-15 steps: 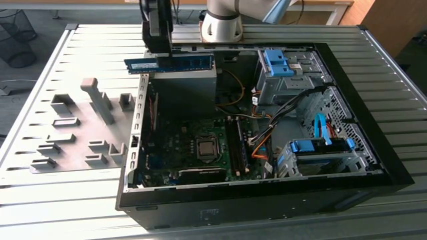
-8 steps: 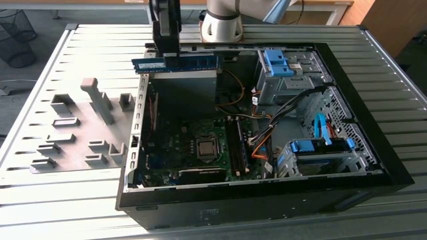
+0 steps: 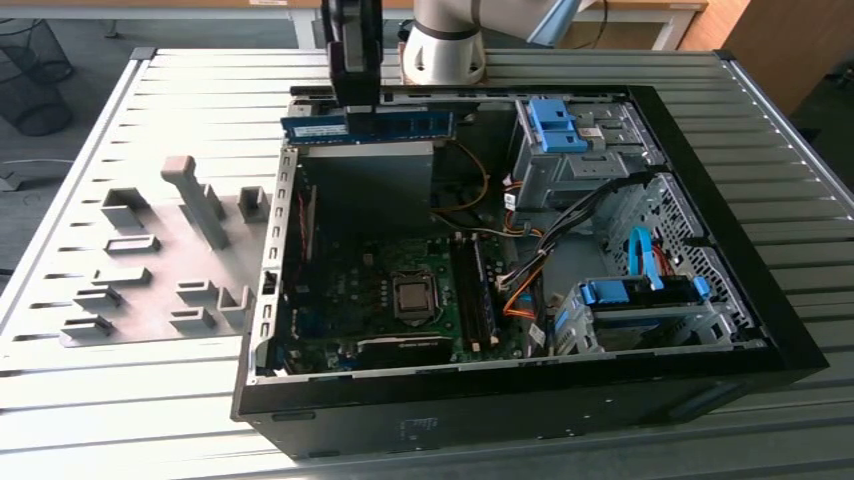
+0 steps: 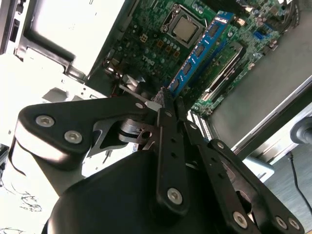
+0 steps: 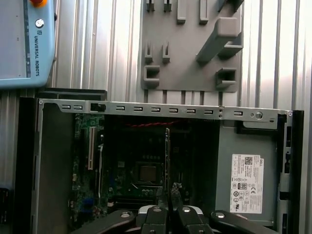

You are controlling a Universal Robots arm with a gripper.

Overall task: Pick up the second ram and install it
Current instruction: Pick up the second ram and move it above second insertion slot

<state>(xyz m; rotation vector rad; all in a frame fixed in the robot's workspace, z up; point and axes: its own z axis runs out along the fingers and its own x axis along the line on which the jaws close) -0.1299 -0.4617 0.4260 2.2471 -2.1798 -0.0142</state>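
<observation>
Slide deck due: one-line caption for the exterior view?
Gripper holds the second ram level above the open PC case, not yet in a slot.

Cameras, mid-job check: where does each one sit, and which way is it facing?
Exterior view: off the arm, looking down over the slatted table into the open PC case; shows part of the arm and the jaws shut on the second ram above the case's far side.
First wrist view: on the wrist, looking past the jaws into the case and at the grey fixture plate; ram edge-on.
Second wrist view: on the wrist, beside the jaws, facing the motherboard; ram broadside.
Shared: all three show ram and motherboard.
</observation>
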